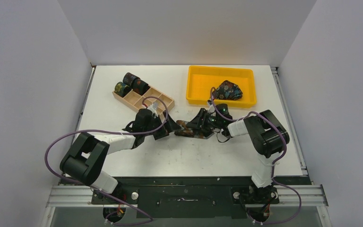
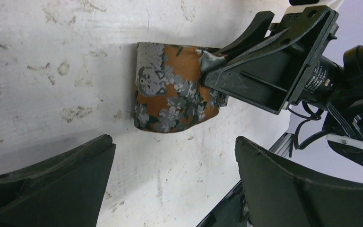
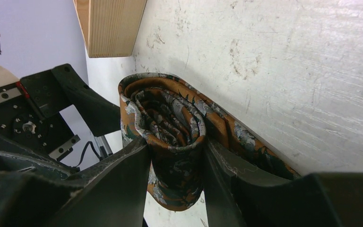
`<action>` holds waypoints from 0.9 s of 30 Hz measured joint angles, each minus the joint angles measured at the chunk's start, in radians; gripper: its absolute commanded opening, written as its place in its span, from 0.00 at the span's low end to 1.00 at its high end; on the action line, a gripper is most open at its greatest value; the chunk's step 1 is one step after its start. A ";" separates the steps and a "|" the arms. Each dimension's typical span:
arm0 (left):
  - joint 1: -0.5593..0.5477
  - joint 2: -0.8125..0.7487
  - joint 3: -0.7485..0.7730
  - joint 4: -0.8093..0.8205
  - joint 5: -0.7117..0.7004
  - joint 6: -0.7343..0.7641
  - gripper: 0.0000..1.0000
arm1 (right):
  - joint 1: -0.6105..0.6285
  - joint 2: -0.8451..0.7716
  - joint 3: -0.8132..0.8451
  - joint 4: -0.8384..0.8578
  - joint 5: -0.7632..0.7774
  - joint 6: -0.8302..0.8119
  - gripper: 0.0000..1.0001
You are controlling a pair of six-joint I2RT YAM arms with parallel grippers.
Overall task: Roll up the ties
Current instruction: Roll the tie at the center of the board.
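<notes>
A brown-rust tie (image 3: 177, 137) with grey-blue flowers is wound into a roll on the white table (image 1: 194, 151). My right gripper (image 3: 176, 149) is shut on the roll, one finger on each side, and the tie's loose outer layer runs past the right finger (image 3: 231, 170). In the left wrist view the same roll (image 2: 170, 94) lies on its side just ahead of my left gripper (image 2: 175, 144), which is open and holds nothing. From above, both grippers meet at the roll (image 1: 189, 129) mid-table: left gripper (image 1: 167, 126), right gripper (image 1: 201, 124).
A wooden compartment box (image 1: 157, 98) stands at the back left and holds three rolled ties (image 1: 131, 83). The yellow tray (image 1: 203, 78) at the back right holds a bunched blue floral tie (image 1: 229, 90). A corner of the box (image 3: 108, 26) shows near the roll.
</notes>
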 measured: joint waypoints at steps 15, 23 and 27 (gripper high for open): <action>0.000 0.164 0.211 -0.170 0.044 0.159 0.85 | 0.009 0.000 -0.057 0.098 0.011 -0.007 0.39; 0.017 0.212 0.232 -0.187 0.126 0.205 0.79 | 0.013 0.000 -0.072 0.126 0.018 -0.007 0.38; 0.032 0.237 0.239 -0.167 0.170 0.209 0.70 | 0.015 0.000 -0.085 0.148 0.022 -0.006 0.38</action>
